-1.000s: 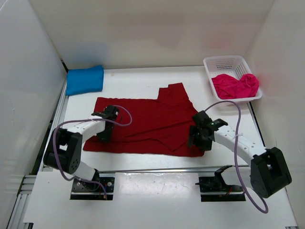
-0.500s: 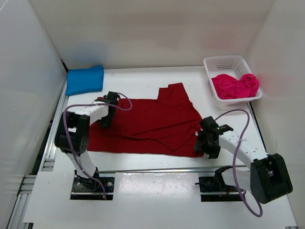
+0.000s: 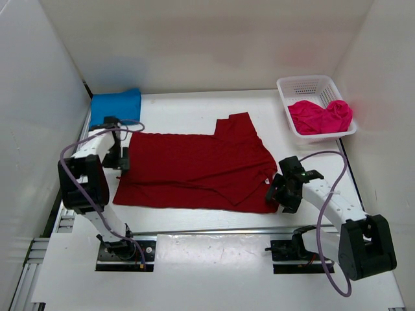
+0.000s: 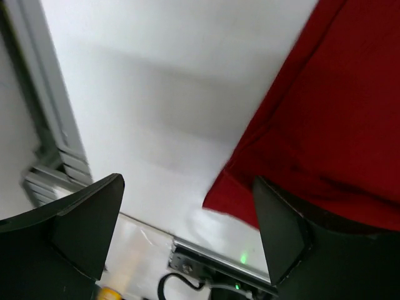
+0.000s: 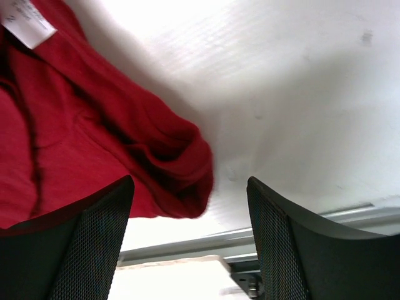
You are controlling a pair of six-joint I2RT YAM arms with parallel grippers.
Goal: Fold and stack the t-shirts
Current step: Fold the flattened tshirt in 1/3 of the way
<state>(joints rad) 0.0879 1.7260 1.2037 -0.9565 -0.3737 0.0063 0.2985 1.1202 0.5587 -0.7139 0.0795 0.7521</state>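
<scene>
Red t-shirt [image 3: 194, 170]: corner lay between wide jaws of your left gripper [image 4: 187, 215]. Your right gripper [image 5: 190, 215], less wide, straddled its bunched edge.

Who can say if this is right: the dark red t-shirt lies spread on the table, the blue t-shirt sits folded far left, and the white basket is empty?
The white mesh basket is not empty: the pink t-shirt lies crumpled in it, as the top external view shows. The dark red t-shirt and blue t-shirt are as stated.
</scene>
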